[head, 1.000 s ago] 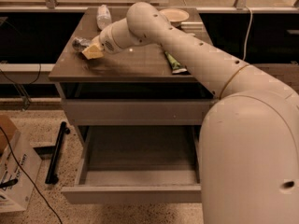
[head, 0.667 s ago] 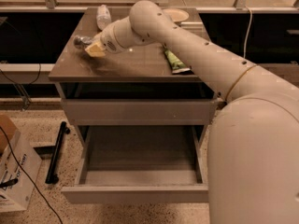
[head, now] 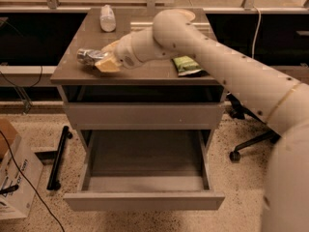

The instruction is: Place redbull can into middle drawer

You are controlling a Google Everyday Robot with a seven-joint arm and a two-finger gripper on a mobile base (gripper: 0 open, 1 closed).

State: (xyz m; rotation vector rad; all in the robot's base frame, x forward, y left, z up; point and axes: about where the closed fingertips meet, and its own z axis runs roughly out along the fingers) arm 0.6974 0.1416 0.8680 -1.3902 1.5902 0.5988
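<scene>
Pinching the redbull can [head: 86,55] in our tool [head: 100,62] at nine o'clock, we are facing the open, unfilled middle drawer [head: 145,201].

Cream-white tubular arm [head: 217,66] with small dark screws ends in a tan-padded claw [head: 100,58] above the tabletop [head: 145,72].

There is one redbull can [head: 86,56], above the bench's [head: 149,73] front-left corner, gripped by the single claw [head: 100,60]. One clear plastic bottle [head: 107,17] lies near the back-left corner. One green packet [head: 186,65] rests toward the front-right edge. Two drawers sit under the bench: the middle drawer [head: 145,200], which is open, and one closed drawer front [head: 145,116] above it. One cardboard box [head: 14,187] stands on the floor.
</scene>
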